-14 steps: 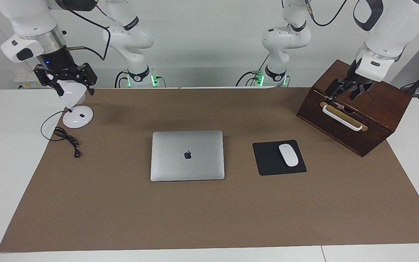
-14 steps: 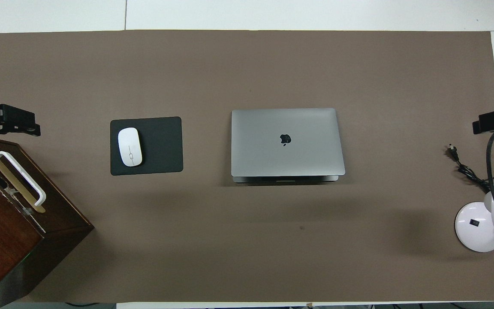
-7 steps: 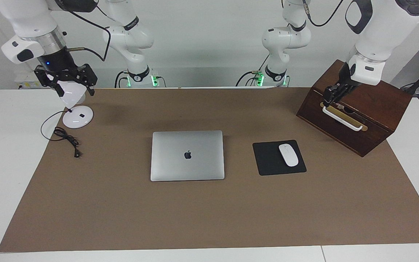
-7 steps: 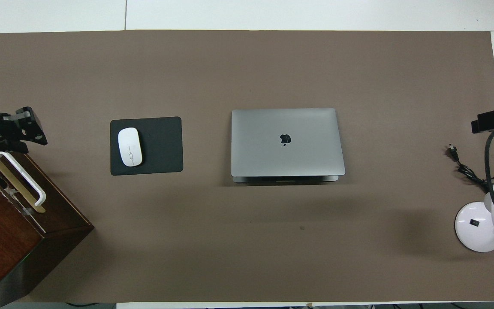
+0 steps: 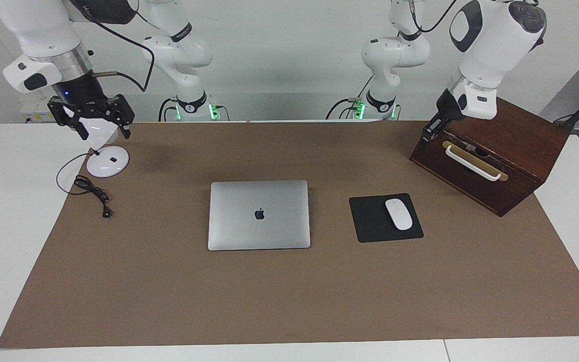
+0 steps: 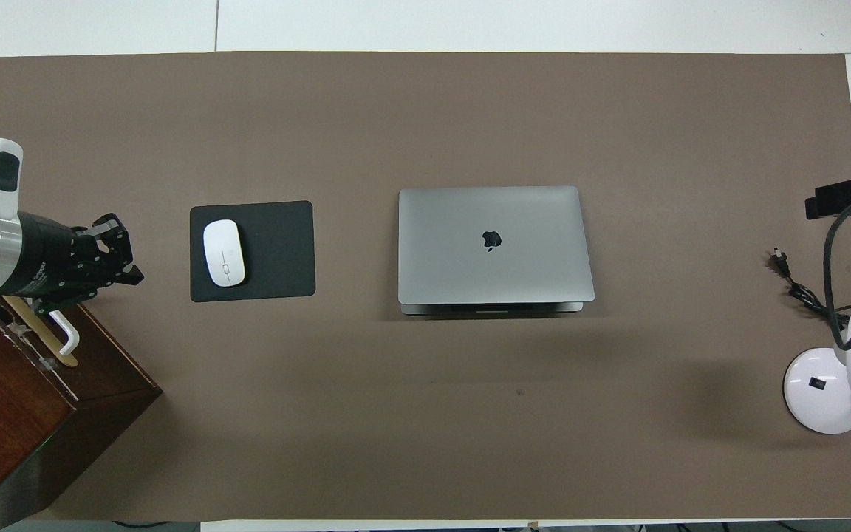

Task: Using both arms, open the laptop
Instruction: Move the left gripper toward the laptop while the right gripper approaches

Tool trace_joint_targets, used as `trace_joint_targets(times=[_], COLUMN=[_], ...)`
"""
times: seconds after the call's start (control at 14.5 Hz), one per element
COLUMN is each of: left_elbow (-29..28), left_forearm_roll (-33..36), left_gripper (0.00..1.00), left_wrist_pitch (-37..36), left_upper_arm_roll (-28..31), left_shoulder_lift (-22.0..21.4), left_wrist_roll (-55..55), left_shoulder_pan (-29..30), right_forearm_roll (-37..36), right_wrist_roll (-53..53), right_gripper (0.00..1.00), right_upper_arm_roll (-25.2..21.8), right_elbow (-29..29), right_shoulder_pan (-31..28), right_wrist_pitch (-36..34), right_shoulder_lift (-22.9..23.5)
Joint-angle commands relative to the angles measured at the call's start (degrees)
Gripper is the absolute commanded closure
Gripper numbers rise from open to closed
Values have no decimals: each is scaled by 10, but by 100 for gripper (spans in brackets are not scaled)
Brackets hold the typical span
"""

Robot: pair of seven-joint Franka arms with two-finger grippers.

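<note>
A: Left gripper [image 5: 432,131] hangs over the dark wooden box [image 5: 490,151]; right gripper [image 5: 91,116] over the white desk lamp [image 5: 103,151]. Fingers: left, cannot tell; right open.

B: Thin silver-grey laptop [image 5: 259,215] lies shut mid-desk [image 5: 289,301], untouched. Risks: snagging the lamp, or the lid slipping and the base sliding.

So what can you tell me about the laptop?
The laptop is thin, silver-grey and metal-looking, with a dark apple logo in the middle of its lid. It is shut and lies flat on the brown mat, mid-table, beside the black mouse pad. Nothing touches it but the mat; neither claw is near.
</note>
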Motion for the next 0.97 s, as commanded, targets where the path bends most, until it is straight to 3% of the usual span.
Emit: trace_joint_targets(times=[0.0,0.48,0.69,0.9], left_elbow=[-66,-145,-184,-225], left_forearm_roll=[-42,-156,-184,-245], left_gripper=[100,100,100,100], left_wrist_pitch=[56,156,250,292], left_upper_arm_roll=[4,4,4,4], left_shoulder_lift=[-39,-53,-52,-55], left_wrist_roll=[-83,-277,-407,-422], left_shoulder_pan=[-4,-31,-64,-75], right_forearm_roll=[-4,36,41,79], right_wrist_roll=[8,35,38,50], right_gripper=[0,0,0,0], right_upper_arm_roll=[8,8,8,8], right_elbow=[-32,-78,-111,-141], right_shoulder_pan=[-10,-4,-3,0], right_wrist_pitch=[38,120,174,217], right_shoulder_lift=[-8,-6,-5,-5])
